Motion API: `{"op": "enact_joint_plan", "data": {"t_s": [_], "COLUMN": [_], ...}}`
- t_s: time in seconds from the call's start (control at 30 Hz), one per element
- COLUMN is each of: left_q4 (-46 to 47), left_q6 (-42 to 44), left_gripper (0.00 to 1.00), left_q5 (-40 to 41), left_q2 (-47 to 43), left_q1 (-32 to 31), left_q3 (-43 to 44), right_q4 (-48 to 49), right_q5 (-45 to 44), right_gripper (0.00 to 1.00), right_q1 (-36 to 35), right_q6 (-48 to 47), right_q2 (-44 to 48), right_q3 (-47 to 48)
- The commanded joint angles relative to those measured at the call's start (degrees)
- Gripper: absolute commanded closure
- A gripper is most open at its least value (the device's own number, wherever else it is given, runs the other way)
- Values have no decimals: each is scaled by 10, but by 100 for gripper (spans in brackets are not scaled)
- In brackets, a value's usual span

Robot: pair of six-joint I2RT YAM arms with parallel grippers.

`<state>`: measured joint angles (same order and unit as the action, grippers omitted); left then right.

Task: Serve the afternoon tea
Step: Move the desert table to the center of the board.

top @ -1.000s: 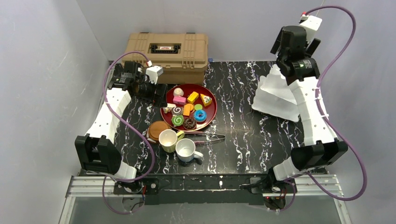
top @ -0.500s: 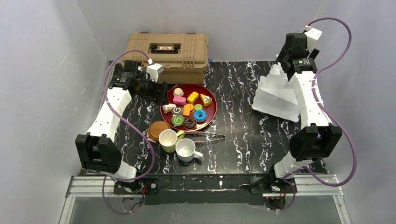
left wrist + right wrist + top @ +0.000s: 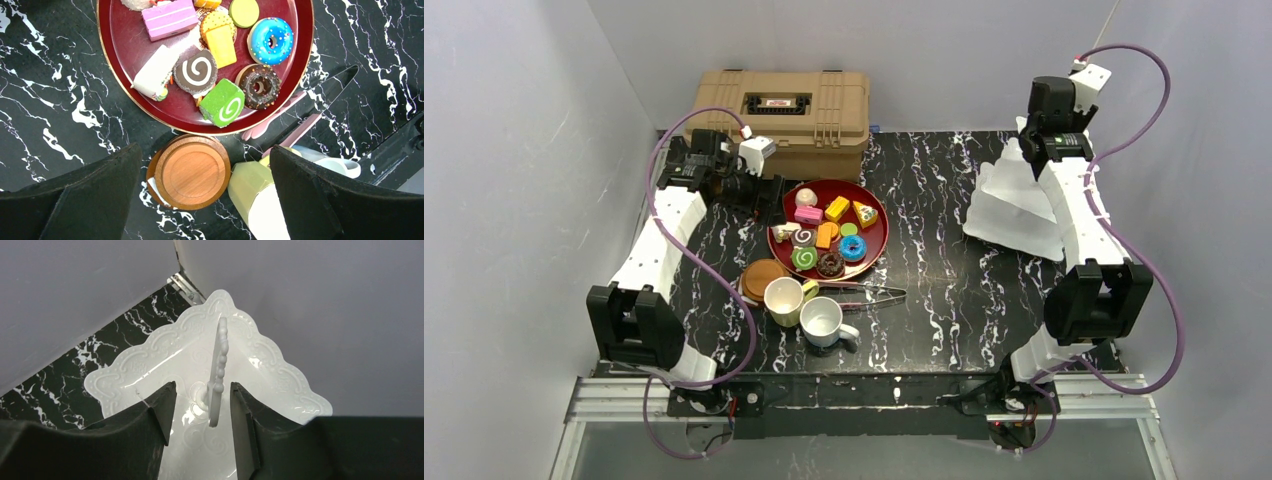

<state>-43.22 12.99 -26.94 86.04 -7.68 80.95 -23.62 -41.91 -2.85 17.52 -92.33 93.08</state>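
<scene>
White stand point(image 3: 1004, 210) first: brought the right claw point(image 3: 202, 390) down over it since a second ago and started closing, now half shut round the thin handle point(image 3: 220, 365), not yet squeezing. Looks ready to lift it nearer for the cakes. Kept the left claw point(image 3: 202, 155) wide open, empty, above the coasters point(image 3: 190, 172) and yellow mug point(image 3: 255, 195), beside the red plate point(image 3: 117, 45) of pastries point(image 3: 270, 40)

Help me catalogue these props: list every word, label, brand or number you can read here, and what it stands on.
Red-and-white label on the lid of the tan toolbox: too small and blurred to read.
No other text shows in any view.
</scene>
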Motion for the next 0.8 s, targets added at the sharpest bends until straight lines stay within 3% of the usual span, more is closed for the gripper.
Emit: {"op": "enact_joint_plan", "data": {"t_s": [0.0,0.33,0.67,0.77], "left_q4": [-2,-10,-12,-12], "left_q6": [9,6,7,4], "left_gripper": [1,1,1,1], "left_q5": [-2,-5,-6,-11], "left_q2": [-19,-12,-28,-31], "left_q1": [0,0,0,0], "left_q3": [1,7,10,4], "right_q4": [61,89,81,97], "right_q5": [-51,-46,-21,-23], "right_gripper": [49,56,98,99], "right_q1": [1,4,4,-13], "right_q6": [-39,-64,-46,-41], "right_q2": [4,-21,-24,6], "right_q3": [-1,15,23,8]}}
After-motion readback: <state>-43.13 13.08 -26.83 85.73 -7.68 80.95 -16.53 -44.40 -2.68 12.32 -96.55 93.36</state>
